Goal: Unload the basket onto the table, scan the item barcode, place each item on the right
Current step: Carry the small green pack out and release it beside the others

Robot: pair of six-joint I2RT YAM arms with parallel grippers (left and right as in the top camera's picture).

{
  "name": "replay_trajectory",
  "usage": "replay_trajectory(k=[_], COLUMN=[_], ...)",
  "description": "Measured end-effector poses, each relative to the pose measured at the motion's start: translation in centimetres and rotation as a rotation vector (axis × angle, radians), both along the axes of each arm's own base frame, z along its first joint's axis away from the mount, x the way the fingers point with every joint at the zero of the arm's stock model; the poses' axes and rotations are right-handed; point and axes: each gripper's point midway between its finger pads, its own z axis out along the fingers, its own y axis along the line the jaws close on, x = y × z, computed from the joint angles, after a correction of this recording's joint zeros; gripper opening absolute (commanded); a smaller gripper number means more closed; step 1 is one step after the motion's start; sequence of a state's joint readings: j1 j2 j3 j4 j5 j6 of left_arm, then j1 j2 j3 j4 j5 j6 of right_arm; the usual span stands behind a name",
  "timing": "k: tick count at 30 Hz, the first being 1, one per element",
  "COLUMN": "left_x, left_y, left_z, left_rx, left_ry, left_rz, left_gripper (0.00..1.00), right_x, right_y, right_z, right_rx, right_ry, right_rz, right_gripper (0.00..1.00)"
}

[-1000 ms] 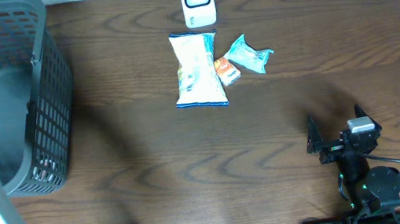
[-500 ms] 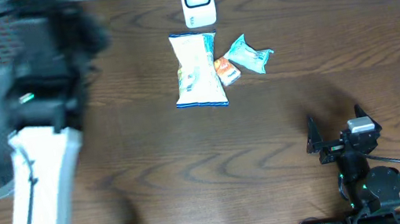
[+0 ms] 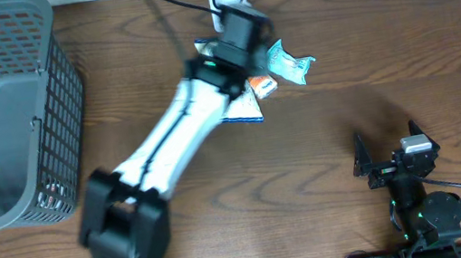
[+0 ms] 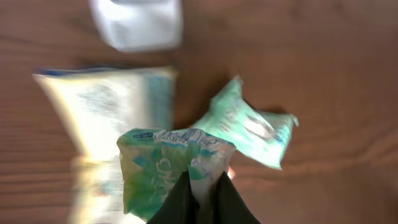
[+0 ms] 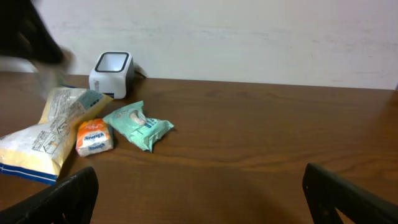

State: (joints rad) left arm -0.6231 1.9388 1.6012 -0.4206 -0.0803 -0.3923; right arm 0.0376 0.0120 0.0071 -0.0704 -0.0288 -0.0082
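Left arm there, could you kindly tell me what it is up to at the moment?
The left pincer is shut on a green and white packet, holding it over the items by the white scanner. A large snack bag, a teal packet and a small orange packet lie on the table there. The right pincer sits open and apart, holding nothing. A grey basket stands at the left.

Four snack packets in all: one large pale bag [image 5: 46,134], one small orange pack [image 5: 94,137], one teal packet [image 5: 138,126] and one green packet [image 4: 161,165], blurred, perhaps the teal one's twin. The first three lie near twelve o'clock on the one table [image 3: 305,136]. One white scanner [image 5: 112,71] at twelve o'clock. One grey basket [image 3: 45,111] at ten o'clock. Two grippers: left gripper [image 4: 202,185], right gripper [image 5: 199,180] at five o'clock.
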Motion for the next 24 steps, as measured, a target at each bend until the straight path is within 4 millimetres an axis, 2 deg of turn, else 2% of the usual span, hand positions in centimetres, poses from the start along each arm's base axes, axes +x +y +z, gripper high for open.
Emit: replay_trajectory(k=[4,5,7,9,11,14,15,16,24], left_x=[-1.7,-2.1,-2.8,-3.3,-3.6,-3.8,-3.7,-3.7,-3.6], left_y=[-3.9,-4.7,-5.9,-6.6,-7.1,-7.3,-7.3,-7.3,-7.2], left_z=[-3.4,-3.9,-4.3,-4.3,-4.2,-4.2,-4.2,-4.2,-4.1], left_rx=[0.002,-0.003,-0.012,-0.024,-0.028,-0.03,-0.034,-0.036,-0.021], left_ry=[0.044,0.051,0.053,0.055,0.052,0.053,0.054,0.055,0.043], left_rz=[-0.048,-0.054,-0.069,-0.073,-0.082,-0.084,-0.079,-0.077,-0.096], left_gripper=[0.08,0.08,0.15,0.15,0.17,0.48,0.56,0.6,0.63], right_x=[0.0,0.0,0.0,0.0,0.0,0.0,0.0,0.0,0.0], right_y=[0.0,0.0,0.0,0.0,0.0,0.0,0.0,0.0,0.0], right_z=[0.0,0.0,0.0,0.0,0.0,0.0,0.0,0.0,0.0], right_rx=[0.0,0.0,0.0,0.0,0.0,0.0,0.0,0.0,0.0], right_ry=[0.0,0.0,0.0,0.0,0.0,0.0,0.0,0.0,0.0], right_rz=[0.0,0.0,0.0,0.0,0.0,0.0,0.0,0.0,0.0], right_gripper=[0.99,0.99,0.99,0.99,0.99,0.99,0.99,0.99,0.99])
